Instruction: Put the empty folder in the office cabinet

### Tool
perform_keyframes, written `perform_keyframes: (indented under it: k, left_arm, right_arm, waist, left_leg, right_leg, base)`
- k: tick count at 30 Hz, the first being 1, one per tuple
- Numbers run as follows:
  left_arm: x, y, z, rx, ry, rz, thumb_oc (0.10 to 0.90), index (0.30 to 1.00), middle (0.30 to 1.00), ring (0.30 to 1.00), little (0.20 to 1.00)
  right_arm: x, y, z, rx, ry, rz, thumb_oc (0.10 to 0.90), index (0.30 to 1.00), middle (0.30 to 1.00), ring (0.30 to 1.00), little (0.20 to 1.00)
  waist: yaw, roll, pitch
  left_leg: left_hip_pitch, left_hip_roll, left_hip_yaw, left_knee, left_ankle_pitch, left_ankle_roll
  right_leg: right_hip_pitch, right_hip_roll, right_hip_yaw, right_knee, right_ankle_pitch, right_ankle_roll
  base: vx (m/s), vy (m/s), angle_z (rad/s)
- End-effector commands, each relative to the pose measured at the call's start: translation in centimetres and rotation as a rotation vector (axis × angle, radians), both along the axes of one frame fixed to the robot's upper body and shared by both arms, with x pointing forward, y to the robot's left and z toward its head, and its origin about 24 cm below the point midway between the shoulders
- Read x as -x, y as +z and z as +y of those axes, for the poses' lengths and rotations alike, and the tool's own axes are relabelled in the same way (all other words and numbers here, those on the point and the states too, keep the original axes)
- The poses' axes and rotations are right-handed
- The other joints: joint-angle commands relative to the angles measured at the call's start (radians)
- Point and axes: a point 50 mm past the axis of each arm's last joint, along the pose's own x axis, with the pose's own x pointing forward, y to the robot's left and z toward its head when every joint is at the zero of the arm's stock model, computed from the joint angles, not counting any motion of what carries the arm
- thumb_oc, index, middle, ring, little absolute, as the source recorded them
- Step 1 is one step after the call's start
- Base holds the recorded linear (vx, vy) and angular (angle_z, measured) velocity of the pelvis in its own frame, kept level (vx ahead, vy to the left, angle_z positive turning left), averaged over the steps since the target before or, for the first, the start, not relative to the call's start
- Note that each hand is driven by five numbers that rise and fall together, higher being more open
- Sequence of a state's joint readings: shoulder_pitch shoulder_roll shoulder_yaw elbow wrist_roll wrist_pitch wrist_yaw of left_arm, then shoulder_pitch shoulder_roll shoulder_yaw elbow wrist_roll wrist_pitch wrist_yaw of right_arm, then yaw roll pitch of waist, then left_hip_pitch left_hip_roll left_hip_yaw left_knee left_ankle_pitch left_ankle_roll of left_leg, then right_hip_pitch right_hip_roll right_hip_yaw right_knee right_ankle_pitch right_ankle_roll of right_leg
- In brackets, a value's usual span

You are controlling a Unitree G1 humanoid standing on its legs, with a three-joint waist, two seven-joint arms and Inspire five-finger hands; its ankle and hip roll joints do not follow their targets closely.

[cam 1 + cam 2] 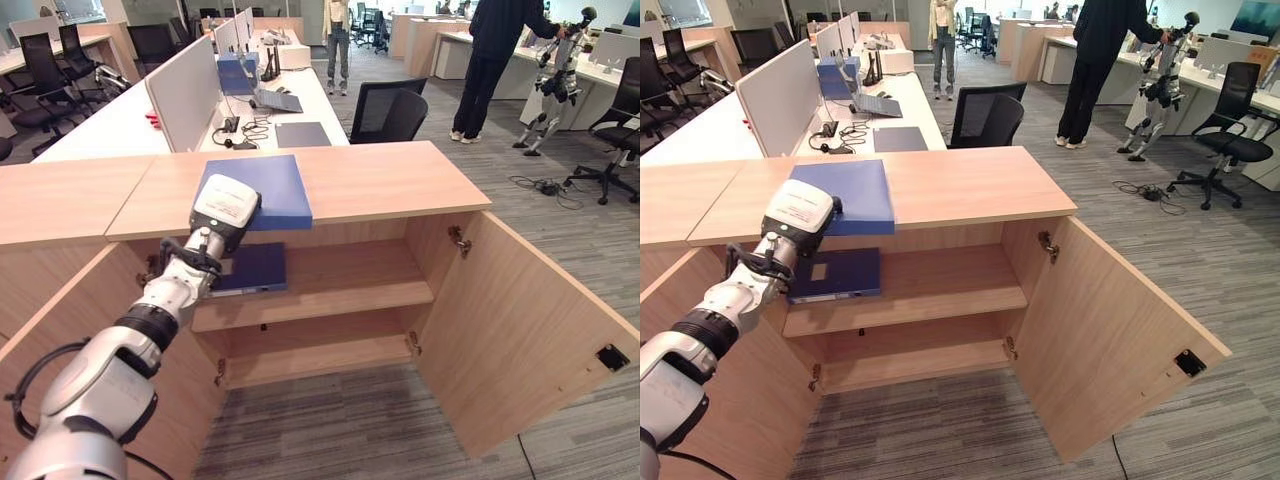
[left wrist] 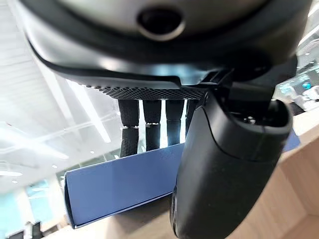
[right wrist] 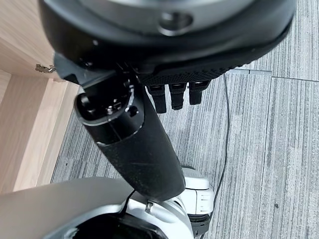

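A blue folder lies on top of the wooden office cabinet, its near edge jutting over the front. My left hand is at the folder's near left corner. In the left wrist view the folder sits between the straight fingers behind it and the thumb in front, a pinch. A second, darker blue folder lies on the cabinet's upper shelf, left side. My right hand hangs over the grey carpet, fingers relaxed, holding nothing.
Both cabinet doors stand open; the right door swings far out over the carpet. The lower shelf is bare. Behind the cabinet are desks, a black office chair, two people standing, and another small robot.
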State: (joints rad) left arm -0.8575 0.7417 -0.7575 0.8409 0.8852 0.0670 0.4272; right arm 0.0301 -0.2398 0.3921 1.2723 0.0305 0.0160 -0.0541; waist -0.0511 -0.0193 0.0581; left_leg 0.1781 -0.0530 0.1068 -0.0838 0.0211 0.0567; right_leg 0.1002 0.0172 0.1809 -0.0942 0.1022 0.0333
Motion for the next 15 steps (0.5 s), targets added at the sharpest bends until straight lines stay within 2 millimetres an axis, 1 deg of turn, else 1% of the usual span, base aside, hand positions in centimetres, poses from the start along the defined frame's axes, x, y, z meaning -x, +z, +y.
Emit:
perform_keyframes:
  k: [1, 4, 6, 7, 8, 9, 10, 11, 12, 13, 14, 15]
  left_arm:
    - [-1.3, 4.7, 2.8, -0.103, 0.153, -0.094, 0.4, 0.3, 0.3, 0.3, 0.3]
    - [-1.4, 4.8, 2.8, -0.1, 0.159, -0.095, 0.4, 0.3, 0.3, 0.3, 0.3]
    - [-1.5, 5.0, 2.2, -0.068, 0.141, -0.11, 0.4, 0.3, 0.3, 0.3, 0.3]
    - [-1.6, 5.4, 1.1, -0.024, 0.1, -0.138, 0.4, 0.3, 0.3, 0.3, 0.3]
    - [-1.5, 6.0, -0.6, 0.04, 0.022, -0.174, 0.4, 0.3, 0.3, 0.3, 0.3]
    - [-0.3, 6.9, -3.7, 0.157, -0.146, -0.223, 0.4, 0.3, 0.3, 0.3, 0.3]
    - [-0.3, 6.9, -3.7, 0.157, -0.145, -0.222, 0.4, 0.3, 0.3, 0.3, 0.3]
    - [0.7, 7.0, -5.7, 0.234, -0.265, -0.234, 0.4, 0.3, 0.3, 0.3, 0.3]
    - [3.3, 6.6, -7.9, 0.366, -0.433, -0.222, 0.4, 0.3, 0.3, 0.3, 0.3]
    - [3.5, 6.6, -7.7, 0.369, -0.427, -0.219, 0.4, 0.3, 0.3, 0.3, 0.3]
    - [6.1, 5.9, -8.9, 0.508, -0.559, -0.178, 0.4, 0.3, 0.3, 0.3, 0.3]
    - [6.3, 5.9, -8.7, 0.511, -0.553, -0.175, 0.4, 0.3, 0.3, 0.3, 0.3]
  right_arm:
    - [-0.6, 0.3, -1.1, 0.05, 0.034, -0.008, 0.8, 0.9, 0.9, 0.9, 0.9]
    - [-0.6, 0.2, -1.1, 0.05, 0.026, -0.005, 0.8, 0.9, 0.9, 0.9, 0.9]
    - [-0.5, 0.2, -1.0, 0.048, 0.02, -0.004, 0.8, 0.9, 0.9, 0.9, 0.9]
    - [-0.4, 0.2, -0.9, 0.048, 0.015, -0.001, 0.8, 0.9, 0.9, 0.9, 0.9]
    - [-0.3, 0.2, -0.9, 0.051, 0.006, 0.0, 0.8, 0.9, 0.9, 0.9, 0.9]
    - [0.1, 0.1, -0.9, 0.051, -0.014, 0.009, 0.8, 0.9, 0.9, 0.9, 0.9]
    - [0.1, 0.1, -0.9, 0.052, -0.014, 0.009, 0.8, 0.9, 0.9, 0.9, 0.9]
    - [0.2, 0.0, -0.8, 0.05, -0.037, 0.01, 0.8, 0.9, 0.9, 0.9, 0.9]
    - [0.6, -0.1, -0.5, 0.042, -0.071, 0.018, 0.8, 0.9, 0.9, 0.9, 0.9]
    - [0.7, -0.1, -0.6, 0.045, -0.066, 0.021, 0.8, 0.9, 0.9, 0.9, 0.9]
    - [0.8, -0.1, -0.5, 0.042, -0.098, 0.022, 0.8, 0.9, 0.9, 0.9, 0.9]
    - [0.9, -0.1, -0.6, 0.044, -0.093, 0.024, 0.8, 0.9, 0.9, 0.9, 0.9]
  waist:
    - [0.003, 0.015, -0.035]
    - [0.003, 0.014, -0.036]
    - [0.005, 0.012, -0.035]
    - [0.01, 0.009, -0.034]
    - [0.015, 0.005, -0.032]
    - [0.024, 0.002, -0.031]
    - [0.023, 0.003, -0.031]
    - [0.035, -0.003, -0.026]
    - [0.048, -0.005, -0.023]
    - [0.043, -0.003, -0.025]
    - [0.057, -0.004, -0.021]
    - [0.052, -0.002, -0.024]
  left_leg:
    - [0.018, -0.026, -0.08, -0.003, -0.121, 0.013]
    - [0.019, -0.027, -0.082, -0.003, -0.121, 0.012]
    - [0.02, -0.027, -0.087, -0.003, -0.121, 0.011]
    - [0.02, -0.027, -0.091, -0.003, -0.121, 0.011]
    - [0.014, -0.028, -0.096, -0.003, -0.113, 0.009]
    - [0.009, -0.029, -0.109, -0.003, -0.111, 0.009]
    - [0.009, -0.029, -0.11, -0.003, -0.111, 0.009]
    - [0.006, -0.03, -0.118, -0.003, -0.11, 0.009]
    - [0.005, -0.032, -0.132, -0.003, -0.11, 0.009]
    - [0.006, -0.032, -0.133, -0.003, -0.11, 0.009]
    - [0.006, -0.034, -0.142, -0.003, -0.11, 0.009]
    - [0.006, -0.034, -0.143, -0.003, -0.111, 0.009]
  right_leg:
    - [0.047, 0.001, -0.066, 0.024, -0.085, 0.065]
    - [0.05, 0.001, -0.072, 0.022, -0.085, 0.064]
    - [0.053, 0.0, -0.076, 0.02, -0.086, 0.062]
    - [0.054, -0.001, -0.081, 0.019, -0.086, 0.061]
    - [0.049, -0.003, -0.084, 0.019, -0.08, 0.059]
    - [0.05, -0.005, -0.094, 0.016, -0.082, 0.057]
    - [0.05, -0.005, -0.095, 0.016, -0.082, 0.057]
    - [0.051, -0.006, -0.1, 0.015, -0.082, 0.055]
    - [0.054, -0.007, -0.11, 0.013, -0.083, 0.052]
    - [0.055, -0.007, -0.111, 0.013, -0.084, 0.052]
    - [0.058, -0.009, -0.117, 0.011, -0.083, 0.051]
    - [0.059, -0.008, -0.117, 0.011, -0.084, 0.051]
  base:
    - [0.0, 0.0, 0.0]
    - [0.0, 0.0, 0.0]
    - [0.0, 0.0, 0.0]
    - [0.0, 0.0, 0.0]
    - [-0.02, -0.023, 0.06]
    - [-0.02, -0.016, 0.09]
    - [0.0, -0.007, 0.09]
    - [0.02, -0.002, 0.18]
    - [0.02, -0.001, 0.21]
    - [0.04, 0.008, 0.27]
    - [0.02, 0.008, 0.2]
    - [0.05, 0.018, 0.19]
